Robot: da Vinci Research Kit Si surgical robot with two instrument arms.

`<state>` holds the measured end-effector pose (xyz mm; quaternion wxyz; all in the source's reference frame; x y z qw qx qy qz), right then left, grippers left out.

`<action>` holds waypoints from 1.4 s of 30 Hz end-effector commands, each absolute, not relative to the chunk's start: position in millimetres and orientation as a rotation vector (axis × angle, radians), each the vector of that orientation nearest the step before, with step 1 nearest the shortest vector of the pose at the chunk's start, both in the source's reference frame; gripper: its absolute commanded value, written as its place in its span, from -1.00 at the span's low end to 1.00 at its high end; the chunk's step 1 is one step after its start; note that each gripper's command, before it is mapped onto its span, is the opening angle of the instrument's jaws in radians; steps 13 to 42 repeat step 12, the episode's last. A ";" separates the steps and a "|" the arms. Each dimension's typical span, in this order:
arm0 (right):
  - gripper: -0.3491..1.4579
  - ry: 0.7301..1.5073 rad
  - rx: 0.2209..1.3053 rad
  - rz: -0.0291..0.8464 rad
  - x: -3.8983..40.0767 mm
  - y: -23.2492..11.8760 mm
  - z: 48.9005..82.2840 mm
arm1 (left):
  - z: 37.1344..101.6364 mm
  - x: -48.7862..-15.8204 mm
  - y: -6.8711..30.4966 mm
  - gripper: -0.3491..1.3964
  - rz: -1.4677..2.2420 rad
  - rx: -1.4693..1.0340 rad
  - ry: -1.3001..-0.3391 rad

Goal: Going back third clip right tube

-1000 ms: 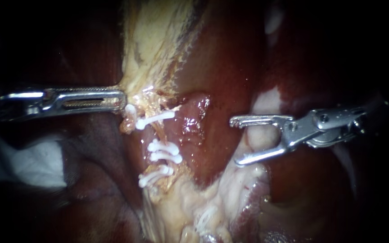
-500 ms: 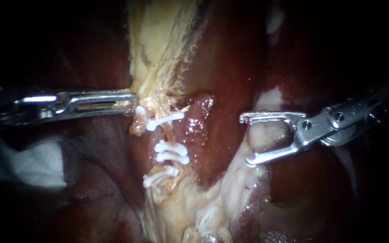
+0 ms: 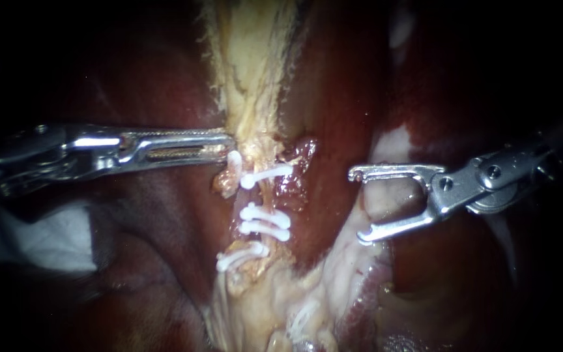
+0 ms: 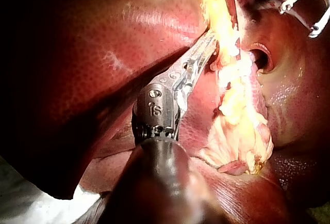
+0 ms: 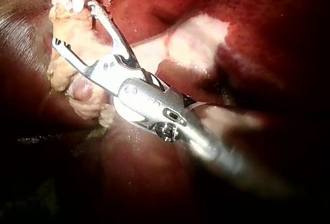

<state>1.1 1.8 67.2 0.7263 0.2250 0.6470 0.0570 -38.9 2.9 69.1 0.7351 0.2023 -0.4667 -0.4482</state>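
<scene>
Well right of clipped tube (image 3: 260, 195), R pincer (image 3: 358, 206) wide, empty; L pincer (image 3: 228, 140) tight on tissue (image 3: 252, 98).

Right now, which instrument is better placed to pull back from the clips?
Right. The right instrument has open, empty jaws, clear of the clips. The left instrument has its jaws shut on tissue beside them, so it should probably hold.

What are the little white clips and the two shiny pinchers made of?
The small white clips are probably smooth plastic: opaque, evenly white. The right instrument, jaws open, and the left instrument, jaws shut on pale yellow tissue, look like polished metal: silvery with bright glints.
</scene>
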 end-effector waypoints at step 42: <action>0.05 1.426 0.498 0.127 1.1 1.8 66.8 | 69.2 -38.7 2.9 -1.00 -0.981 0.447 -1.026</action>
